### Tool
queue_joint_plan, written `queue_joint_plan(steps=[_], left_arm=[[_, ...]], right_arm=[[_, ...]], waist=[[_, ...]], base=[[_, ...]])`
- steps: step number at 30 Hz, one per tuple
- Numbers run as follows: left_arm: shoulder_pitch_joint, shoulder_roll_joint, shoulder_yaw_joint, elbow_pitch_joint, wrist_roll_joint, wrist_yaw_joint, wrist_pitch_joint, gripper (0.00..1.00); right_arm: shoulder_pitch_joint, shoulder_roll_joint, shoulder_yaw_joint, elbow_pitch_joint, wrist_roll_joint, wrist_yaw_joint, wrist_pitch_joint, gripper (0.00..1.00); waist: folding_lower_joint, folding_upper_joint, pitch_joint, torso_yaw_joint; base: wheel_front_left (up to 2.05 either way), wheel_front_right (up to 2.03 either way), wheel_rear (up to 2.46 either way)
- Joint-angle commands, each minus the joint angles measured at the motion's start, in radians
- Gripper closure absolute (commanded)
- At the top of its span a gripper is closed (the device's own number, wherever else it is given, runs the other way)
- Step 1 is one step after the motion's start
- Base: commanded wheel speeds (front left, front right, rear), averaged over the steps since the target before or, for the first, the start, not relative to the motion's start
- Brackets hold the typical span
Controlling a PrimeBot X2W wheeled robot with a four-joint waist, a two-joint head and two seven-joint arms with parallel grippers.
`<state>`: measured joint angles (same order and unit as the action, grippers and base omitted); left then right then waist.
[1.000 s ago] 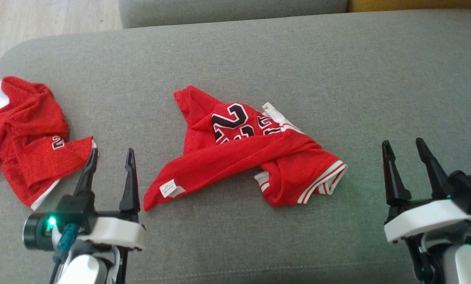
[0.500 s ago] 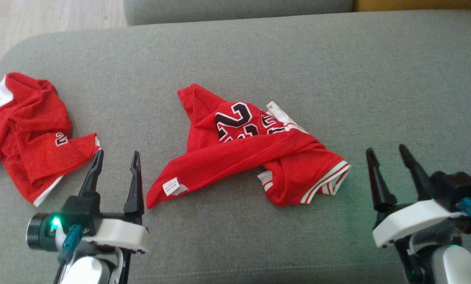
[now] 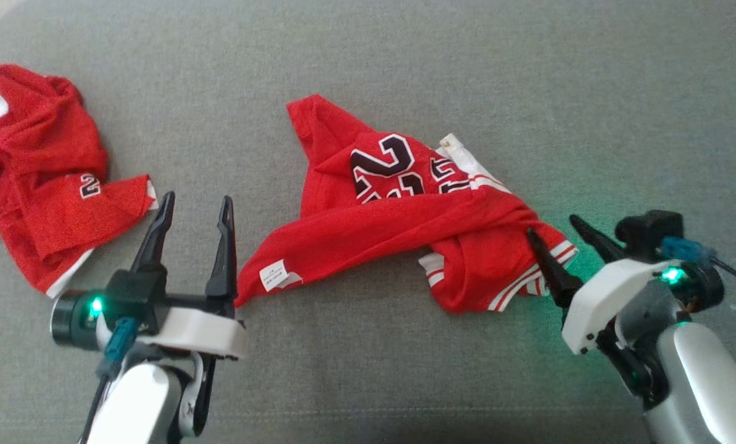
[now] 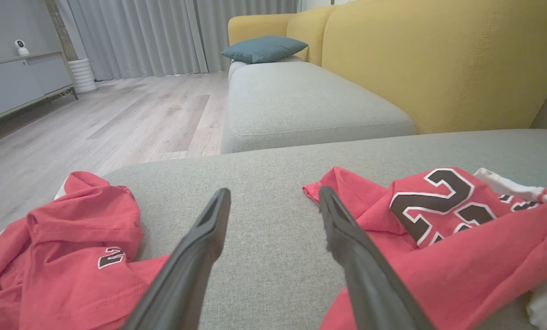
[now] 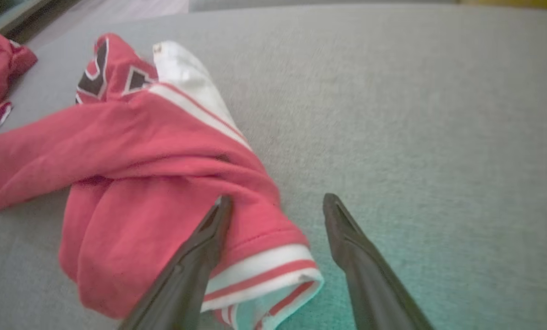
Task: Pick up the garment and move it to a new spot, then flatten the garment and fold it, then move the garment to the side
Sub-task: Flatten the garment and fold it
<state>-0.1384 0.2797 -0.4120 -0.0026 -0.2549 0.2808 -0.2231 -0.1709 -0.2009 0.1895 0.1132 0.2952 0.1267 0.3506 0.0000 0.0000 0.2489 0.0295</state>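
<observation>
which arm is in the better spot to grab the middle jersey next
Right. The right gripper is open with the striped hem of the jersey between its fingers, so it likely only needs to close. The left gripper is open over bare cushion beside the jersey's corner.

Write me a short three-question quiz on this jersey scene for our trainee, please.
1. True or false: the right pincer is shut on the numbered red jersey.
2. What lies between the fingers of the left pincer? A) bare grey cushion B) the jersey C) a towel
3. How many red garments lie on the cushion?
Key: 1. False: its jaws stand open, with the striped hem between them. 2. A. 3. Two: the jersey and a crumpled red garment to its left.
</observation>
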Motion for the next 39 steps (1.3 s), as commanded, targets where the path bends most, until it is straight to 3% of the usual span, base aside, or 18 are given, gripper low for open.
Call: queue_joint_plan(steps=[1,4,5,6,7,14,21,24,30,36,37,38,39], left_arm=[[-0.050,0.010,0.029,-0.024,0.011,0.000,-0.010,0.00],[-0.060,0.005,0.027,-0.015,0.010,-0.002,-0.015,0.00],[-0.063,0.003,0.026,-0.012,0.010,-0.002,-0.017,0.00],[-0.065,0.001,0.025,-0.009,0.010,-0.003,-0.018,0.00],[-0.067,0.000,0.025,-0.006,0.009,-0.003,-0.019,0.00],[-0.077,-0.010,0.022,0.009,0.007,-0.004,-0.027,0.00],[-0.078,-0.015,0.023,0.018,0.004,-0.004,-0.032,0.00],[-0.076,-0.018,0.023,0.020,0.001,-0.005,-0.033,0.00],[-0.068,-0.023,0.024,0.026,-0.003,-0.004,-0.036,0.00],[-0.061,-0.018,0.030,0.031,-0.006,-0.002,-0.037,0.00],[-0.060,-0.017,0.032,0.031,-0.008,-0.002,-0.037,0.00],[-0.059,-0.015,0.032,0.032,-0.008,-0.002,-0.037,0.00],[-0.058,-0.014,0.031,0.032,-0.008,-0.003,-0.037,0.00]], right_arm=[[-0.029,-0.034,0.042,-0.022,0.027,0.004,0.033,0.00],[-0.049,-0.064,0.074,-0.009,0.072,0.004,0.086,0.00],[-0.055,-0.070,0.082,-0.006,0.090,0.004,0.099,0.24],[-0.060,-0.075,0.087,-0.007,0.105,0.004,0.105,0.81],[-0.065,-0.081,0.090,-0.007,0.115,0.004,0.109,1.00],[-0.130,-0.128,0.049,-0.056,0.114,0.004,0.038,1.00],[-0.237,-0.184,0.017,-0.083,-0.045,0.004,-0.101,1.00],[-0.204,-0.190,0.047,-0.063,-0.104,0.004,-0.101,1.00],[-0.034,-0.147,0.121,-0.051,-0.113,0.004,-0.047,1.00],[0.097,-0.066,0.101,-0.060,-0.096,0.004,-0.024,1.00],[0.106,-0.049,0.091,-0.057,-0.093,0.004,-0.029,0.97],[0.113,-0.033,0.081,-0.052,-0.094,0.004,-0.034,0.61],[0.119,-0.017,0.069,-0.048,-0.097,0.004,-0.043,0.06]], waist=[[0.0000,0.0000,0.018,0.009],[0.0000,0.0000,0.028,0.012],[0.0000,0.0000,0.030,0.012],[0.0000,0.0000,0.032,0.013],[0.0000,0.0000,0.033,0.014],[0.0000,0.0000,0.026,0.017],[0.0000,0.0000,0.016,0.018],[0.0000,0.0000,0.015,0.019],[0.0000,0.0000,0.017,0.013],[0.0000,0.0000,0.014,-0.017],[0.0000,0.0000,0.013,-0.021],[0.0000,0.0000,0.011,-0.024],[0.0000,0.0000,0.009,-0.026]], base=[[0.00,0.00,0.00],[0.00,0.00,0.00],[0.00,0.00,0.00],[0.00,0.00,0.00],[0.00,0.00,0.00],[0.00,0.00,0.00],[0.00,0.00,0.00],[0.00,0.00,0.00],[0.00,0.00,0.00],[0.00,0.00,0.00],[0.00,0.00,0.00],[0.00,0.00,0.00],[0.00,0.00,0.00]])
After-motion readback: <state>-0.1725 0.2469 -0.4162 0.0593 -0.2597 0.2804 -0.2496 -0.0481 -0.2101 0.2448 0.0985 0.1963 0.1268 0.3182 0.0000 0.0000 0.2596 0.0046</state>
